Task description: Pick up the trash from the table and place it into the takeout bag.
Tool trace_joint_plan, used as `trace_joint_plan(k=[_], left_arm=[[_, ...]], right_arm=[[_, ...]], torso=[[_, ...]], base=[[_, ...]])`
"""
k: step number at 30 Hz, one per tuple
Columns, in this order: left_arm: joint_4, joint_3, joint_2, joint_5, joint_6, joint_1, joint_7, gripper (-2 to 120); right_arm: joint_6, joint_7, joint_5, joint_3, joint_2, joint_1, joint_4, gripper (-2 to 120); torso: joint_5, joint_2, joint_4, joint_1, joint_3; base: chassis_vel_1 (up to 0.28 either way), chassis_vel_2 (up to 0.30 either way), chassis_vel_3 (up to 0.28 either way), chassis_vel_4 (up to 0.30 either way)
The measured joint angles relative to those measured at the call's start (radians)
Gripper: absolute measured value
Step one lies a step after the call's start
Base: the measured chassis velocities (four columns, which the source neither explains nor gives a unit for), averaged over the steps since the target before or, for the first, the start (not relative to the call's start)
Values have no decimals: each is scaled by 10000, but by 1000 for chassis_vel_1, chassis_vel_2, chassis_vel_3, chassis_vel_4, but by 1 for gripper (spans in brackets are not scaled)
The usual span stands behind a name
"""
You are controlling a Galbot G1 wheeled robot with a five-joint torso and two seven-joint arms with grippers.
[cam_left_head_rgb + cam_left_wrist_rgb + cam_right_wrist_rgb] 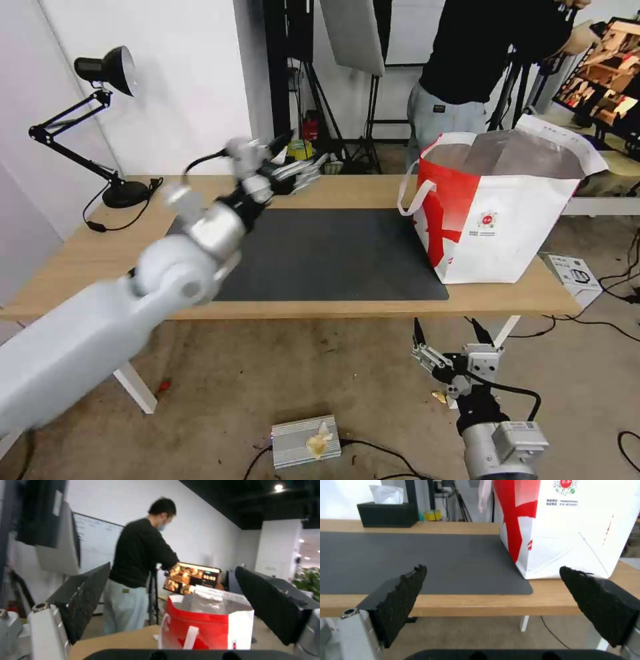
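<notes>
While the left arm reaches over the far edge of the table (80, 267), its left gripper (303, 170) hangs above the back of the dark mat (333, 257), blurred in the head view. In the left wrist view the black pads (85, 597) stand wide apart with nothing between them, and the takeout bag (206, 627) shows in the gap, farther off.

Takeout bag (497, 220): upright at the right end of the table, partly on the mat's right edge, partly on bare wood. White with a red panel, a small round logo on the front, white loop handle on its left side, silver lining visible at the open mouth. What lies inside cannot be told.

Right gripper (453, 333): low, in front of the table's near edge and a little above the height of the tabletop, tips pointing forward. Fingers spread wide (the right wrist view shows the pads (400, 597) well apart), holding nothing. Past them that view shows the near table edge, the mat (420, 560) and the base of the bag (573, 535).

Tissue box (386, 513): black, white tissue sticking out, at the back of the table beyond the mat.

Desk lamp (100, 127): black, jointed arm, base at the far left corner of the table, cord trailing across the wood.

The mat's visible surface is bare.
</notes>
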Motion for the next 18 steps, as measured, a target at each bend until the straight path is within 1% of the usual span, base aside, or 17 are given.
trace_joint_plan(k=[1,2,3,4,5,6,7,8,9,11,13,14,16,18], left_arm=[[0,0,0,0,0,0,0,100],[-454,-884,264,106,-112,1082,18,100],[-569,-1097,330,154,-171,1382,22,100],[-569,-1097,330,154,-171,1382,22,100],[-897,-1730,465,340,-349,2294,31,100],[-1096,-2140,470,470,-416,2831,36,100],[-1230,-2424,445,550,-440,3183,37,100],[-1456,-2877,342,686,-461,3756,36,100],[-1456,-2877,342,686,-461,3756,36,100],[-1773,-3634,12,1056,-472,4749,29,100],[-1936,-4054,-309,1494,-486,5358,-20,100],[-1936,-4054,-309,1494,-486,5358,-20,100],[-2025,-4176,-759,2262,-506,5720,-319,100],[-2042,-4085,-1185,3026,-516,5868,-561,100]], right_arm=[[0,0,0,0,0,0,0,100],[0,0,-1,0,0,0,0,100],[0,0,0,0,0,0,0,100],[0,0,0,0,0,0,0,100],[0,0,0,0,0,0,0,100],[0,0,0,0,0,0,0,100],[0,0,0,0,0,0,0,100],[0,1,0,0,0,0,0,100],[0,1,0,0,0,0,0,100],[0,1,0,0,0,0,0,100],[0,0,0,0,0,-1,0,100],[0,0,0,0,0,-1,0,100],[0,0,0,0,0,0,0,100],[0,0,0,0,0,0,0,100]], torso=[[0,0,0,0,0],[-1,0,-1,0,0],[0,0,0,0,0],[0,0,0,0,0],[-1,0,-1,1,0],[-1,0,-2,1,0],[0,0,-3,1,1],[3,0,-4,1,1],[3,0,-4,1,1],[2,1,-4,1,1],[3,0,-2,1,1],[3,0,-2,1,1],[2,0,-3,1,1],[3,0,-5,2,2]], base=[[0,0,0,0],[0,0,0,0],[0,0,0,0],[0,0,0,0],[0,0,0,0],[0,0,0,0],[0,0,0,0],[0,0,0,0],[0,0,0,0],[0,0,0,0],[0,0,0,0],[0,0,0,0],[0,0,0,0],[0,0,0,0]])
